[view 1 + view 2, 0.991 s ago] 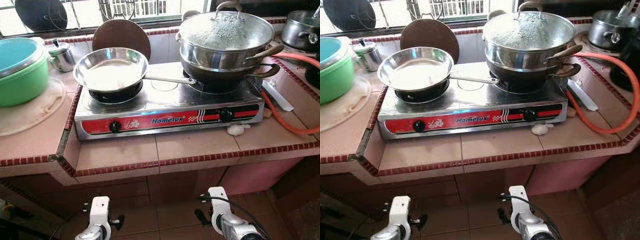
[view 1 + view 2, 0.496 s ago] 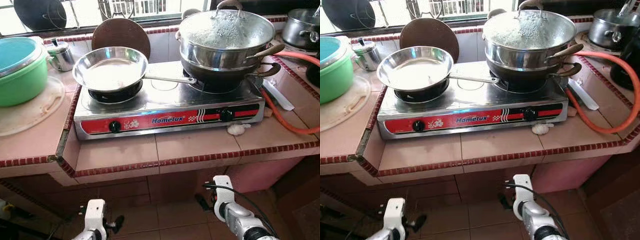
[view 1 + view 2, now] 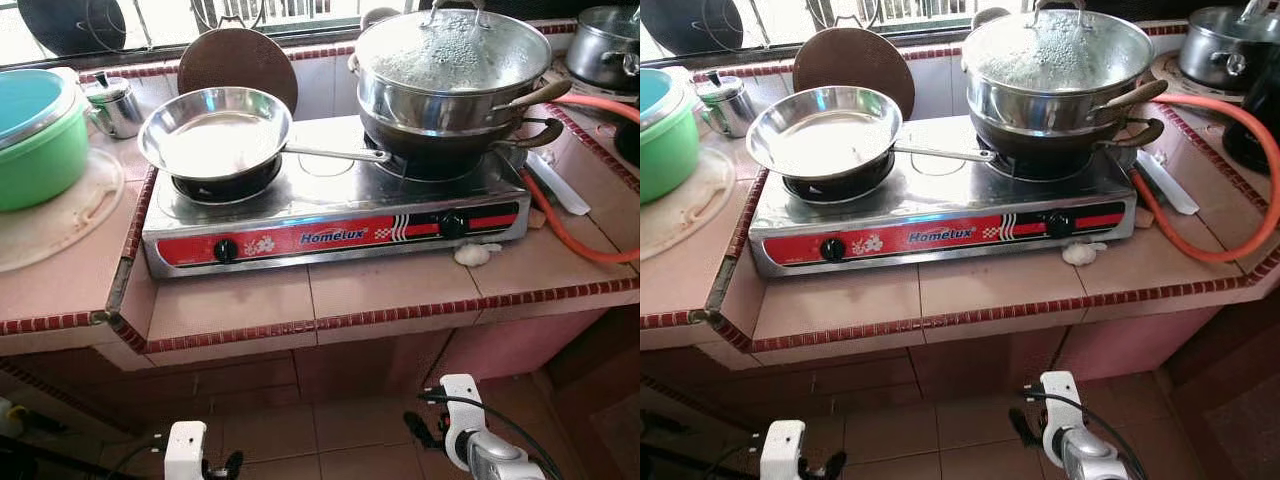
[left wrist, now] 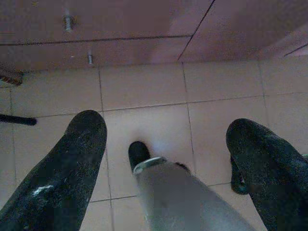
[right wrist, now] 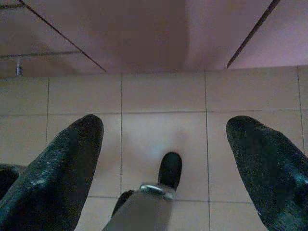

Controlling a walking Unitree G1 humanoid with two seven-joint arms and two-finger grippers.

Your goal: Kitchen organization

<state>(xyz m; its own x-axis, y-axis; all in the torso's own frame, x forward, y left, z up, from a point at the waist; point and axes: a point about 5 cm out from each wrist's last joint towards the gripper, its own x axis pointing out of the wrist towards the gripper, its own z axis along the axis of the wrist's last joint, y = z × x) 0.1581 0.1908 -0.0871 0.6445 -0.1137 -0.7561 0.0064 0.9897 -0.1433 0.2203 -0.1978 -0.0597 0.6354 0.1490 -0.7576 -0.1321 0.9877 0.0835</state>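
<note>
Both arms hang low at the frame bottom, left gripper [image 4: 166, 139] and right gripper [image 5: 166, 139] released, empty. The pan [image 3: 215, 135] sits centre-left on the stove [image 3: 330, 215], handle toward the lidded pot [image 3: 450, 70]. A careless reach may knock the handle, tipping the pan off the bench [image 3: 400, 290].

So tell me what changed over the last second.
Both arms moved slightly at the same height below the counter; the left hand and right hand hang open over the floor, holding nothing. The camera shifted slightly. The frying pan, steamer pot and stove stayed put.
</note>
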